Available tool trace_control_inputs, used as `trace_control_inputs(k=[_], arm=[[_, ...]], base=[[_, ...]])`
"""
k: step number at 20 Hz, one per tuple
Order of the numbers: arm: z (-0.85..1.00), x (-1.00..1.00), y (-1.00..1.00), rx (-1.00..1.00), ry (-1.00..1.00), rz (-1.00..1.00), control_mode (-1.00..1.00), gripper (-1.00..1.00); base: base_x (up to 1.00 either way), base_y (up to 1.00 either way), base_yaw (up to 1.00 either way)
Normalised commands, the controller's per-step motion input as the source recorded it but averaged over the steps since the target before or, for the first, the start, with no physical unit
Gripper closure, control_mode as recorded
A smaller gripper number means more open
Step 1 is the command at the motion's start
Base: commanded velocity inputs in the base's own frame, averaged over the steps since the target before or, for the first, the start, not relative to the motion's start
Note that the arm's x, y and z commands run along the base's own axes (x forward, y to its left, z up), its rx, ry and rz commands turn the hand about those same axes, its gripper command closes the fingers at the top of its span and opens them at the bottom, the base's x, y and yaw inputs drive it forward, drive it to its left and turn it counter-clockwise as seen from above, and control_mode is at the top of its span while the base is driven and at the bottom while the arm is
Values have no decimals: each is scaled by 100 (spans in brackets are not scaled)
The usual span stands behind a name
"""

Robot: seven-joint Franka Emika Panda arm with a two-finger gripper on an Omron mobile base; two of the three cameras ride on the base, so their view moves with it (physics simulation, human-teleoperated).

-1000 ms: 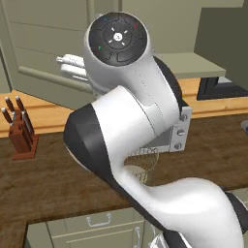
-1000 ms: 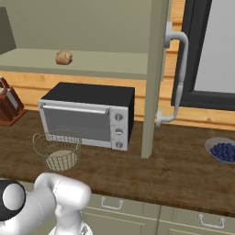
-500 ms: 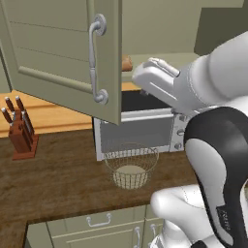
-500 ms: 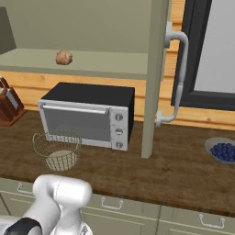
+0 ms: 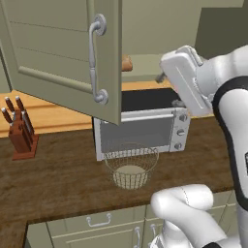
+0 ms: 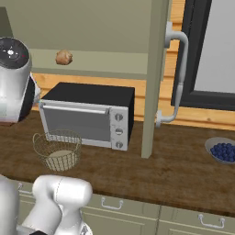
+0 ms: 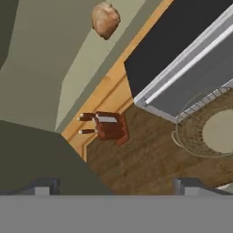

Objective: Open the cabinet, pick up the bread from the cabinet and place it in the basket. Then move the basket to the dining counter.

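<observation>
The bread (image 6: 64,57) sits on the open cabinet (image 5: 63,58) shelf, close to its front edge and above the toaster oven (image 6: 87,115) — untouched, as far as can be judged. The basket (image 6: 57,149) stands empty on the table (image 6: 151,174) just in front of the oven, its mesh rim near the oven door. Both cabinet doors are swung out, so the opening step looks done; picking the bread, dropping it in the basket and carrying the basket to the dining counter all remain. The end effector (image 7: 116,185) is spread wide and holds nothing, facing the shelf, with the knife block (image 7: 109,126) at the table's left end.
</observation>
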Motion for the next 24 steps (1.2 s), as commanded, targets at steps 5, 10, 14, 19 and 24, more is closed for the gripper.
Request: trace_control_inputs(k=[5, 10, 14, 19, 24], arm=[[8, 100, 86, 29, 1, 16, -100, -100], [48, 61, 62, 19, 24, 32, -100, -100], [21, 0, 98, 9, 30, 48, -100, -100], [-1, -1, 100, 8, 9, 48, -100, -100], [-15, -40, 100, 2, -4, 36, -100, -100]], base=[[0, 0, 0], [0, 0, 0], [0, 0, 0], [0, 0, 0], [0, 0, 0]])
